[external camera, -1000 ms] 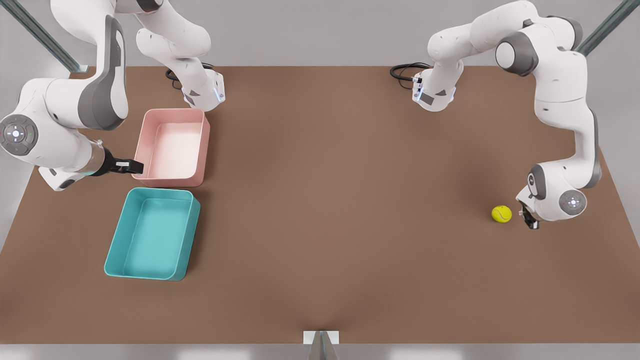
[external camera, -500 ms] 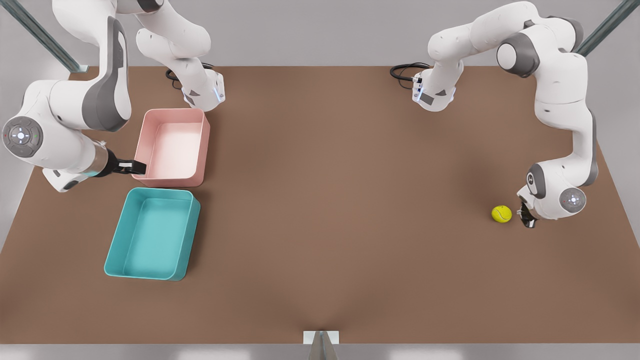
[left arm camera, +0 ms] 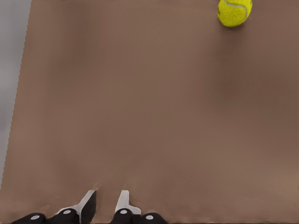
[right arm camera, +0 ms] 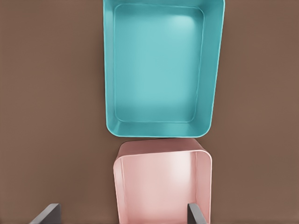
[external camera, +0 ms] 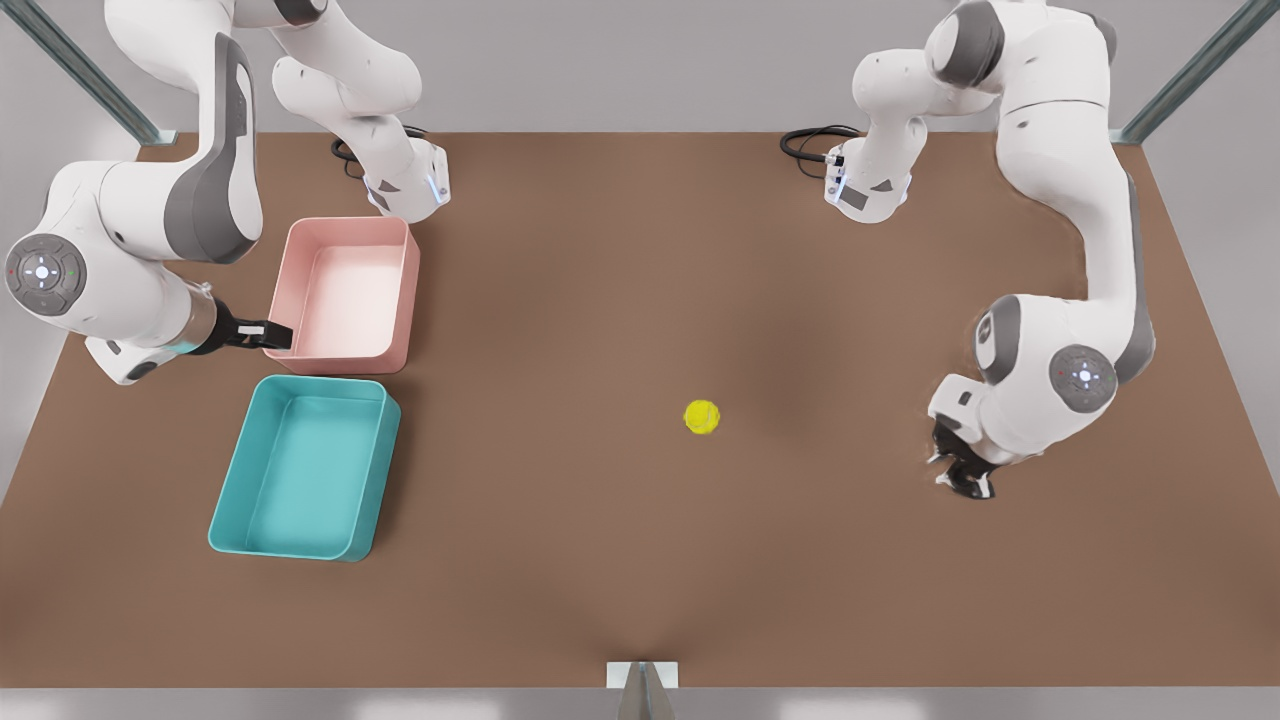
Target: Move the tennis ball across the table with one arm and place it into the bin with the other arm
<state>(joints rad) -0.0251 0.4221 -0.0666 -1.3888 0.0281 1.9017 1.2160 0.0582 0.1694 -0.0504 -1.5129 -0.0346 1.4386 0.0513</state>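
The yellow-green tennis ball (external camera: pixel 702 417) lies loose on the brown table (external camera: pixel 600 250), near its middle. In the left wrist view the tennis ball (left arm camera: pixel 234 11) sits well ahead of the fingers. My left gripper (external camera: pixel 962 482) is low over the table at the front view's right, far from the ball, its fingers (left arm camera: pixel 88 205) almost together on nothing. The teal bin (external camera: pixel 392 440) stands at the front view's left. My right gripper (external camera: pixel 262 334) waits open at the pink tub's edge, its open fingers (right arm camera: pixel 196 214) straddling that tub's side wall.
A pink tub (external camera: pixel 410 290) stands just behind the teal bin, nearly touching it; the right wrist view has the pink tub (right arm camera: pixel 163 147) and teal bin (right arm camera: pixel 108 70) end to end. Both arm bases and cables sit at the table's far edge.
The ball has rolled from beside the left gripper toward the front view's left, to the table's middle. The left arm swung after it, leftward and nearer the front. The right arm stayed.
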